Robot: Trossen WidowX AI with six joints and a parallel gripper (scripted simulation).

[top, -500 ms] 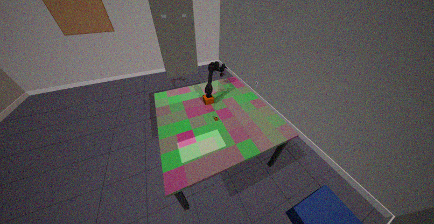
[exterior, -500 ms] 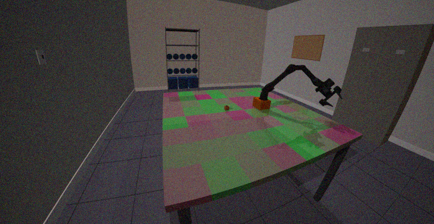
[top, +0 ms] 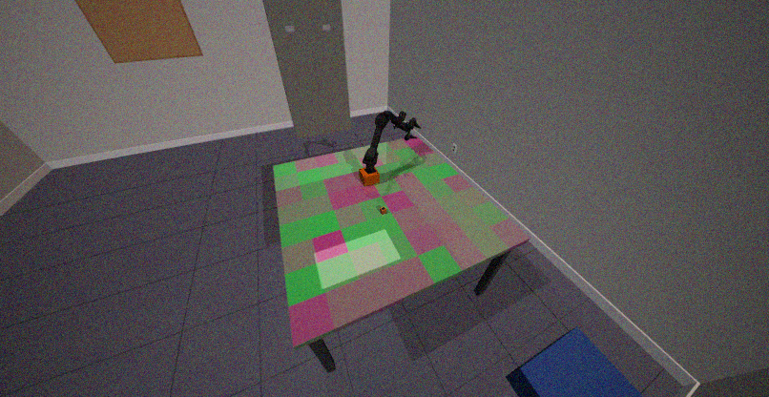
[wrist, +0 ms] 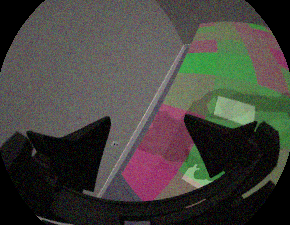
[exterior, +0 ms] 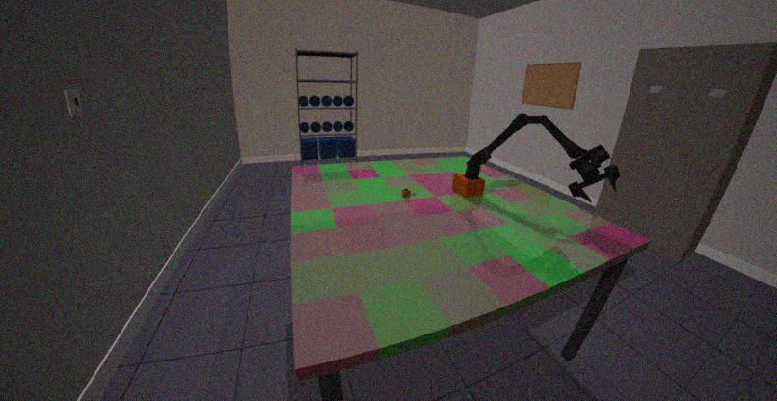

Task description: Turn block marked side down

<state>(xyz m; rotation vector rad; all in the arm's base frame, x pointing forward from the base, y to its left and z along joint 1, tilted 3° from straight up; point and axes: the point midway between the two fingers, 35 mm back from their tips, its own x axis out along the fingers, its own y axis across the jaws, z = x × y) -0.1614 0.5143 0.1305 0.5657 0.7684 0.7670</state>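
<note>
1. Gripper [exterior: 593, 183] is spread wide and nothing is held; in the wrist view the two dark fingers are seen far apart, with only wall, floor and part of the table top between them

2. The gripper is hung out past the far right edge of the table [exterior: 347, 310] in the exterior view, near the grey door [exterior: 690, 143], pointed down and away from the work

3. The arm [exterior: 522, 126] is arched up from its orange base [exterior: 468, 185], which is seated on the table toward the far side

4. The block [exterior: 405, 192] is found resting on the table to the left of the base in the exterior view, well apart from the gripper; in the top view it [top: 383, 209] is seen just near-side of the base. It is not shown in the wrist view

5. The block is small and orange; which face is marked cannot be told at this size

6. Handling, as judged: a small rigid cube, likely light, not fragile, with flat faces that may slip if pinched at an edge. It is best taken across two opposite side faces, mid-height, so it can be rolled over and set down flat

7. Task is judged barely begun: the block is untouched, and the arm must be swung back across the base before any grasp
</note>
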